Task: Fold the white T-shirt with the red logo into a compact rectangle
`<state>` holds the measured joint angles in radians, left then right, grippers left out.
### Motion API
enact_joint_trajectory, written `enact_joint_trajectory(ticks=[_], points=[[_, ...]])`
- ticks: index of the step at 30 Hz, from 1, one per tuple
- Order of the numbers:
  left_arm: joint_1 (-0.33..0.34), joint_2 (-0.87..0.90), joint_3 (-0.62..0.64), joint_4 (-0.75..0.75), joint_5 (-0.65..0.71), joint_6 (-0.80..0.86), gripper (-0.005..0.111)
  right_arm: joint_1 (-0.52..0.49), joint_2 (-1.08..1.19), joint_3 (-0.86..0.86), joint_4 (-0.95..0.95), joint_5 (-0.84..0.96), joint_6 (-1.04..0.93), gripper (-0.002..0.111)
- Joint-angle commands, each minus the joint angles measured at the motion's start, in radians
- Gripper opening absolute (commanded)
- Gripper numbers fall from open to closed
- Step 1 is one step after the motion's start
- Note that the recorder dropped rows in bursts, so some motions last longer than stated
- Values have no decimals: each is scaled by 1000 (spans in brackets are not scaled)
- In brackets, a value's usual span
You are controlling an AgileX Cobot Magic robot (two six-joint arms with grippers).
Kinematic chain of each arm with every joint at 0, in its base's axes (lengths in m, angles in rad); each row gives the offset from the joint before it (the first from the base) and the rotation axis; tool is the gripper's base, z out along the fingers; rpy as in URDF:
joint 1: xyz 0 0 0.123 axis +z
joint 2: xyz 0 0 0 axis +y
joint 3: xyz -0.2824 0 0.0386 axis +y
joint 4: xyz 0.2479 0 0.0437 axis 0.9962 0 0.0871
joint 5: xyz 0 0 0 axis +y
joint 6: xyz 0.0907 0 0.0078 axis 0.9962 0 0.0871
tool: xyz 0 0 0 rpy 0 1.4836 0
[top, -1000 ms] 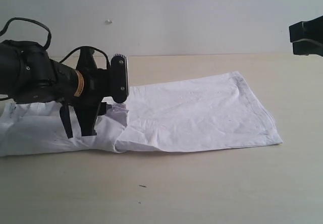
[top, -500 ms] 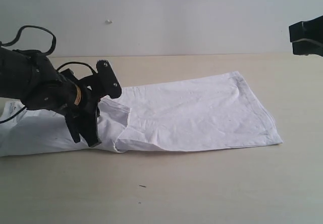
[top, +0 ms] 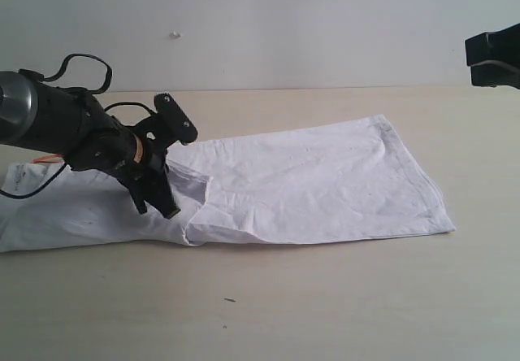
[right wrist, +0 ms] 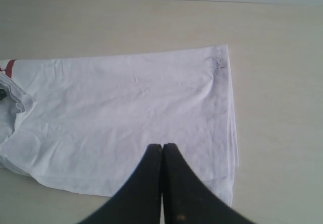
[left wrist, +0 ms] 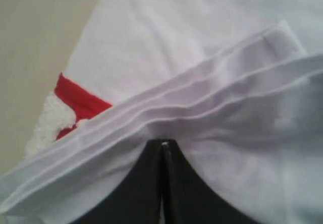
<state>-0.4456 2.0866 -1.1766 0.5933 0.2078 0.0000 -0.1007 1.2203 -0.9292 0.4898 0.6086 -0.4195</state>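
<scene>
The white T-shirt (top: 325, 182) lies folded into a long band across the table. My left gripper (top: 166, 209) is down on its layered edge near the left end, shut with a pinch of the white T-shirt (left wrist: 202, 42) at its tips (left wrist: 162, 143). Stacked folds arch over those tips. A piece of the red logo (left wrist: 75, 103) peeks from under the layers, and a red sliver of that logo (right wrist: 7, 67) shows at the shirt's far end. My right gripper (top: 493, 56) hangs high at the right, shut and empty (right wrist: 162, 146) above the T-shirt (right wrist: 126, 113).
The beige table (top: 325, 296) carries a small dark speck (top: 230, 300) in front of the shirt. A pale wall stands behind the table. A black cable (top: 85, 60) loops over the left arm.
The left gripper was open above the shirt a second ago; it has tilted down onto the folded edge and shut on the cloth. The right arm has not moved.
</scene>
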Motion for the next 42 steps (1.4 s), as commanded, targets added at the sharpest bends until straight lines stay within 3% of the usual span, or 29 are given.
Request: enact_joint_trajectory(ticks=[1,8,13,18,23,29,42], points=[[2,-36,-9,-10,-8,-16,0,-3,4,5,7,-4,-10,0],[18,-49,-9,-19,-25,-119,0,-3,4,5,7,22,-23,0],[-3,-63,-9,-123,18,-108,0,-3,4,5,16,14,-25,0],[-15,-95,-9,-131,49,-108,0,-3,4,5,16,20,-25,0],[48,-64,-9,-113,93,-110,0,-3,4,5,18,17,-25,0],[128,-14,-9,-121,-82,-236,0,-3,4,5,33,-12,-27,0],[130,19,-9,-123,-130,-247,0,-3,4,5,33,-7,-32,0]])
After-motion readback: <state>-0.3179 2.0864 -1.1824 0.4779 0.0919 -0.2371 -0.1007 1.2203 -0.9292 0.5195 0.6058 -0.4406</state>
